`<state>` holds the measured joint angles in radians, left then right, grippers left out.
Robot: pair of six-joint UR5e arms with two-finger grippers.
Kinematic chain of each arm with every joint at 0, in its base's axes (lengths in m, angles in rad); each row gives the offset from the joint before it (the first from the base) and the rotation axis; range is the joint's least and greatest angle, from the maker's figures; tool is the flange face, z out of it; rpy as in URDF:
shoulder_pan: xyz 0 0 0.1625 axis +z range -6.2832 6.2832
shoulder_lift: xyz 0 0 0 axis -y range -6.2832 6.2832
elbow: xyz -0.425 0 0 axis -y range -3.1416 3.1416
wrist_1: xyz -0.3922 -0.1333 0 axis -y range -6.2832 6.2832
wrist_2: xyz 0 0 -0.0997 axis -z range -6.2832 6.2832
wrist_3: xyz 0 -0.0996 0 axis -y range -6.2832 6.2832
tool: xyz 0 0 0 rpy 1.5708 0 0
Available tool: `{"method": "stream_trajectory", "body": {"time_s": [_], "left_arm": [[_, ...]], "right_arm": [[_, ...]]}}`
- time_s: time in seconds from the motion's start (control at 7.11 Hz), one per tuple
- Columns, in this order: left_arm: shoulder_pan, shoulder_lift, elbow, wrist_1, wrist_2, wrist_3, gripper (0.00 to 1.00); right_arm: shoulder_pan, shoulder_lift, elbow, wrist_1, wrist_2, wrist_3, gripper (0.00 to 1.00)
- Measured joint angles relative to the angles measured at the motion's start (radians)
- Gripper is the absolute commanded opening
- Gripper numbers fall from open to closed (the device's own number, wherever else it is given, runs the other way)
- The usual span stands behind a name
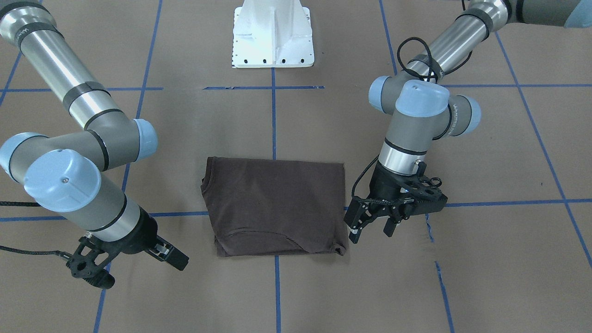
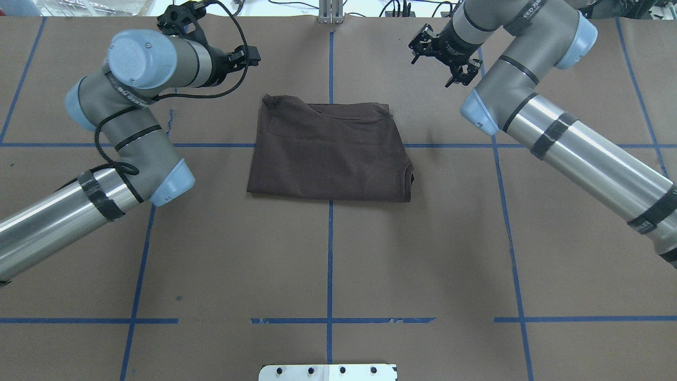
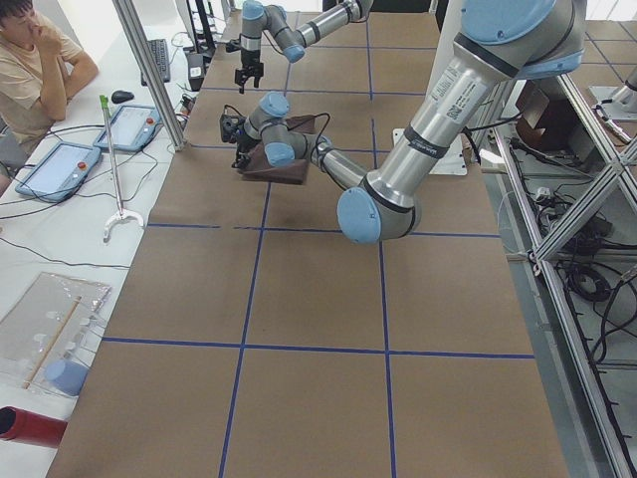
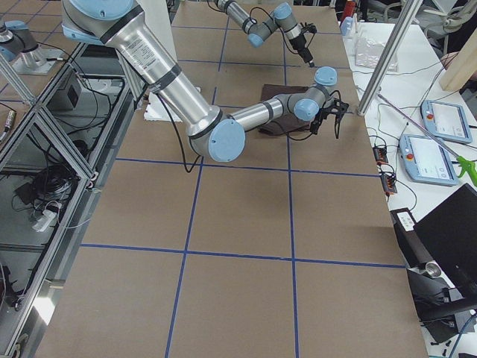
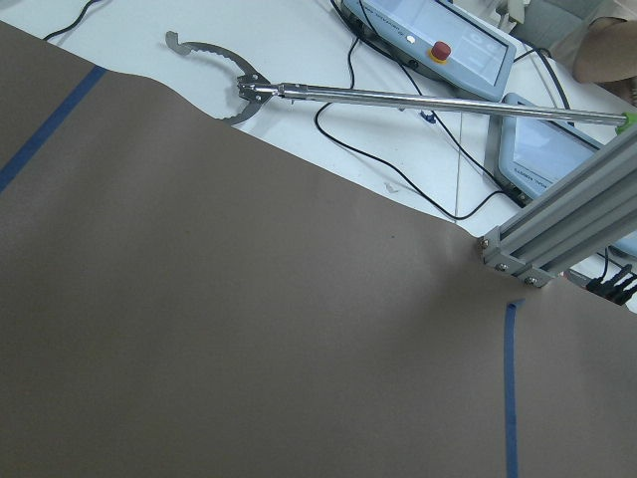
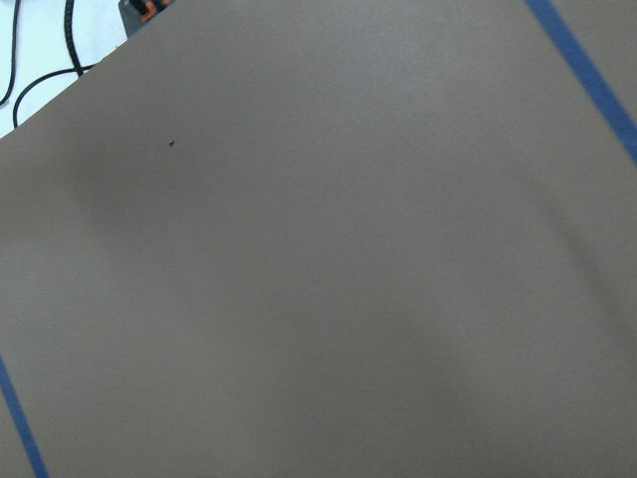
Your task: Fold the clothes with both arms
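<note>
The clothes, one dark brown T-shirt (image 1: 277,203), lie folded into a flat rectangle at the table's middle, with the collar curve showing on the top layer (image 2: 328,153). My left gripper (image 1: 371,233) hovers just beside the shirt's edge, open and empty, and shows at the table's far side in the overhead view (image 2: 243,55). On the shirt's other side, a short way off, my right gripper (image 1: 138,273) is also open and empty (image 2: 441,61). Neither touches the cloth. Both wrist views show mostly bare brown table cover.
The white base block (image 1: 273,34) stands at the robot's side of the table. Blue tape lines (image 2: 330,254) grid the brown cover. Off the far edge are a metal grabber tool (image 5: 299,90), teach pendants (image 5: 428,30), an aluminium post (image 5: 557,219) and a seated person (image 3: 30,60).
</note>
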<state>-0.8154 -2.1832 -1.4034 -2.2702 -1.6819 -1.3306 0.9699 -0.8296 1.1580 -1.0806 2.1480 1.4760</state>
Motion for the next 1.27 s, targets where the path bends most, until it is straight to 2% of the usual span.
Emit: {"method": "stream_trajectory", "body": {"time_s": [0.28,0.56,0.7,0.84,0.98,1.13,1.27], "left_arm": [[-0.117,0.191,-0.144,-0.001,-0.156,0.338,1.0],[-0.391,0.339,-0.182,0.022,-0.451,0.758,1.0],[-0.543,0.389,-0.181,0.087,-0.589,0.952,1.0],[-0.651,0.419,-0.183,0.216,-0.667,1.1,1.0],[-0.713,0.436,-0.194,0.37,-0.698,1.198,1.0],[-0.744,0.476,-0.232,0.508,-0.707,1.249,1.0],[-0.757,0.557,-0.285,0.581,-0.709,1.302,1.0]], "right_arm": [[0.095,-0.182,0.135,-0.005,0.018,-0.232,1.0],[0.25,-0.307,0.181,-0.015,0.107,-0.525,1.0],[0.331,-0.369,0.189,-0.024,0.166,-0.675,1.0],[0.394,-0.435,0.199,-0.037,0.194,-0.805,1.0],[0.451,-0.494,0.211,-0.058,0.205,-0.919,1.0],[0.499,-0.539,0.231,-0.103,0.209,-1.015,1.0],[0.532,-0.572,0.254,-0.161,0.209,-1.1,1.0]]}}
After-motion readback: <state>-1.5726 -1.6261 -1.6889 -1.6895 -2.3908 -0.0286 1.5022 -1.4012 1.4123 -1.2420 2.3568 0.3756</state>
